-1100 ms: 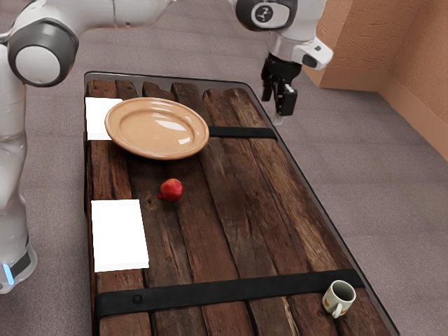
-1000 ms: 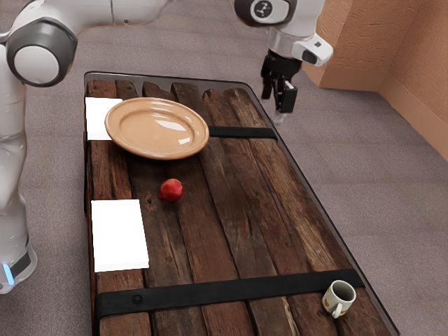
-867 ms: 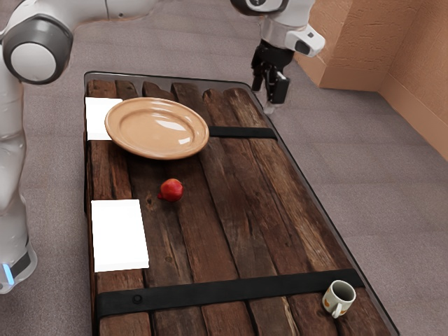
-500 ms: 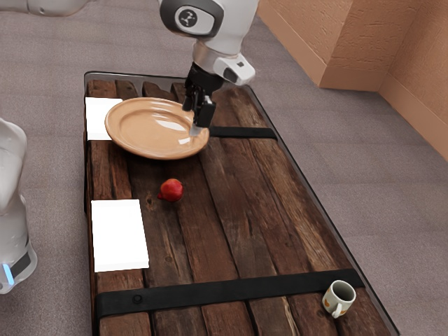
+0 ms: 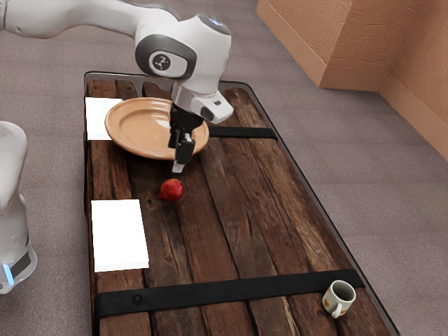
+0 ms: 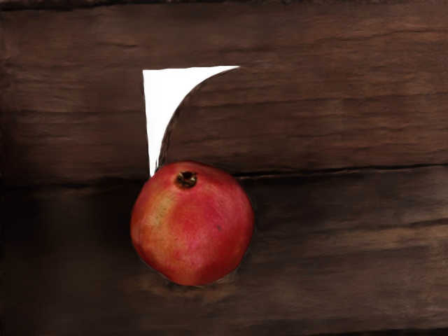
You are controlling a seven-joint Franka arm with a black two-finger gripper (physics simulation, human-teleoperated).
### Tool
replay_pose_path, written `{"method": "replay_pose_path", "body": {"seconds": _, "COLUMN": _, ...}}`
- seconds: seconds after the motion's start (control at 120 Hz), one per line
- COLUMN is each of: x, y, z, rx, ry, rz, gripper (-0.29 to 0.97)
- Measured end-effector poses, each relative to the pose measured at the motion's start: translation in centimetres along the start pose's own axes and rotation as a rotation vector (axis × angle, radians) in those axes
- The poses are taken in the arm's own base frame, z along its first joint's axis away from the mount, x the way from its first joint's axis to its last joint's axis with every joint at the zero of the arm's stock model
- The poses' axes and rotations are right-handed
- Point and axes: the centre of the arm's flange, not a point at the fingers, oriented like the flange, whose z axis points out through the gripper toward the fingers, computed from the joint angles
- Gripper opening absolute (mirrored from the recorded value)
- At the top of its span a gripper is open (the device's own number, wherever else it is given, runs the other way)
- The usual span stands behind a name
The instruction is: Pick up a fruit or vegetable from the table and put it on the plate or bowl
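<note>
You see a red fruit (image 5: 171, 190), its skin going yellowish-orange on one side around a dark brown crown. It sits on a table (image 5: 238, 210) of dark brown, streaky-grained planks crossed by black bands (image 5: 210, 292). The plate (image 5: 140, 126) is a glossy tan-orange. Two pads (image 5: 119, 234) are plain white. Your mug (image 5: 339, 297) is cream with a dark inside. The arm (image 5: 185, 59) is white with grey joints, and its gripper (image 5: 179, 165) is black. The floor (image 5: 364, 161) is speckled grey-mauve, and the wall (image 5: 364, 35) is rough orange-tan.
</note>
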Motion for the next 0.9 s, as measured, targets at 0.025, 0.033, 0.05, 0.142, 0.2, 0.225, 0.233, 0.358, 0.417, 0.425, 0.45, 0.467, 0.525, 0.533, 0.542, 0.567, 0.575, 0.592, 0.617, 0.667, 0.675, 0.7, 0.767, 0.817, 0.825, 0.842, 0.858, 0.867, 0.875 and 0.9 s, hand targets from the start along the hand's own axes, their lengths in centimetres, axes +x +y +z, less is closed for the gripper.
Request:
{"method": "replay_pose_path", "body": {"seconds": 0.025, "x": 0.1, "y": -0.3, "z": 0.1, "rx": 0.011, "ry": 0.008, "rz": -0.001, "gripper": 0.68}}
{"method": "replay_pose_path", "body": {"seconds": 0.033, "x": 0.2, "y": -0.4, "z": 0.1, "rx": 0.014, "ry": 0.011, "rz": -0.001, "gripper": 0.68}}
{"method": "replay_pose_path", "body": {"seconds": 0.05, "x": 0.2, "y": -0.6, "z": 0.1, "rx": 0.023, "ry": 0.017, "rz": -0.001, "gripper": 0.68}}
{"method": "replay_pose_path", "body": {"seconds": 0.142, "x": 0.6, "y": -1.3, "z": 0.9, "rx": 0.076, "ry": 0.036, "rz": 0.005, "gripper": 0.68}}
{"method": "replay_pose_path", "body": {"seconds": 0.2, "x": 0.8, "y": -1.5, "z": 1.6, "rx": 0.099, "ry": 0.043, "rz": 0.011, "gripper": 0.68}}
{"method": "replay_pose_path", "body": {"seconds": 0.225, "x": 0.8, "y": -1.6, "z": 2.0, "rx": 0.105, "ry": 0.042, "rz": 0.013, "gripper": 0.68}}
{"method": "replay_pose_path", "body": {"seconds": 0.233, "x": 0.8, "y": -1.6, "z": 2.2, "rx": 0.107, "ry": 0.042, "rz": 0.014, "gripper": 0.68}}
{"method": "replay_pose_path", "body": {"seconds": 0.358, "x": 0.8, "y": -1.7, "z": 4.2, "rx": 0.126, "ry": 0.037, "rz": 0.024, "gripper": 0.68}}
{"method": "replay_pose_path", "body": {"seconds": 0.417, "x": 0.7, "y": -1.6, "z": 4.9, "rx": 0.128, "ry": 0.035, "rz": 0.027, "gripper": 0.68}}
{"method": "replay_pose_path", "body": {"seconds": 0.425, "x": 0.7, "y": -1.6, "z": 4.9, "rx": 0.128, "ry": 0.035, "rz": 0.028, "gripper": 0.68}}
{"method": "replay_pose_path", "body": {"seconds": 0.45, "x": 0.7, "y": -1.6, "z": 5.1, "rx": 0.127, "ry": 0.037, "rz": 0.029, "gripper": 0.68}}
{"method": "replay_pose_path", "body": {"seconds": 0.467, "x": 0.7, "y": -1.5, "z": 5.1, "rx": 0.126, "ry": 0.038, "rz": 0.029, "gripper": 0.68}}
{"method": "replay_pose_path", "body": {"seconds": 0.525, "x": 0.7, "y": -1.4, "z": 5.7, "rx": 0.114, "ry": 0.040, "rz": 0.029, "gripper": 0.68}}
{"method": "replay_pose_path", "body": {"seconds": 0.533, "x": 0.7, "y": -1.4, "z": 5.7, "rx": 0.112, "ry": 0.041, "rz": 0.029, "gripper": 0.68}}
{"method": "replay_pose_path", "body": {"seconds": 0.542, "x": 0.7, "y": -1.3, "z": 5.8, "rx": 0.110, "ry": 0.042, "rz": 0.028, "gripper": 0.68}}
{"method": "replay_pose_path", "body": {"seconds": 0.567, "x": 0.8, "y": -1.3, "z": 5.9, "rx": 0.105, "ry": 0.047, "rz": 0.027, "gripper": 0.68}}
{"method": "replay_pose_path", "body": {"seconds": 0.575, "x": 0.8, "y": -1.3, "z": 5.9, "rx": 0.103, "ry": 0.049, "rz": 0.027, "gripper": 0.68}}
{"method": "replay_pose_path", "body": {"seconds": 0.592, "x": 0.8, "y": -1.3, "z": 5.9, "rx": 0.100, "ry": 0.052, "rz": 0.026, "gripper": 0.68}}
{"method": "replay_pose_path", "body": {"seconds": 0.617, "x": 0.9, "y": -1.3, "z": 5.9, "rx": 0.096, "ry": 0.058, "rz": 0.025, "gripper": 0.68}}
{"method": "replay_pose_path", "body": {"seconds": 0.667, "x": 0.9, "y": -1.2, "z": 6.4, "rx": 0.089, "ry": 0.061, "rz": 0.023, "gripper": 0.68}}
{"method": "replay_pose_path", "body": {"seconds": 0.675, "x": 0.9, "y": -1.2, "z": 6.4, "rx": 0.088, "ry": 0.062, "rz": 0.023, "gripper": 0.68}}
{"method": "replay_pose_path", "body": {"seconds": 0.7, "x": 0.9, "y": -1.2, "z": 6.6, "rx": 0.086, "ry": 0.064, "rz": 0.023, "gripper": 0.68}}
{"method": "replay_pose_path", "body": {"seconds": 0.767, "x": 0.9, "y": -1.2, "z": 7.0, "rx": 0.080, "ry": 0.066, "rz": 0.021, "gripper": 0.67}}
{"method": "replay_pose_path", "body": {"seconds": 0.817, "x": 0.9, "y": -1.2, "z": 7.4, "rx": 0.077, "ry": 0.066, "rz": 0.020, "gripper": 0.67}}
{"method": "replay_pose_path", "body": {"seconds": 0.825, "x": 0.8, "y": -1.2, "z": 7.4, "rx": 0.076, "ry": 0.066, "rz": 0.020, "gripper": 0.67}}
{"method": "replay_pose_path", "body": {"seconds": 0.842, "x": 0.8, "y": -1.2, "z": 7.6, "rx": 0.075, "ry": 0.065, "rz": 0.020, "gripper": 0.67}}
{"method": "replay_pose_path", "body": {"seconds": 0.858, "x": 0.8, "y": -1.2, "z": 7.8, "rx": 0.073, "ry": 0.064, "rz": 0.020, "gripper": 0.67}}
{"method": "replay_pose_path", "body": {"seconds": 0.867, "x": 0.8, "y": -1.2, "z": 7.9, "rx": 0.072, "ry": 0.062, "rz": 0.020, "gripper": 0.67}}
{"method": "replay_pose_path", "body": {"seconds": 0.875, "x": 0.8, "y": -1.2, "z": 8.0, "rx": 0.072, "ry": 0.062, "rz": 0.020, "gripper": 0.67}}
{"method": "replay_pose_path", "body": {"seconds": 0.9, "x": 0.8, "y": -1.1, "z": 8.3, "rx": 0.069, "ry": 0.060, "rz": 0.020, "gripper": 0.67}}
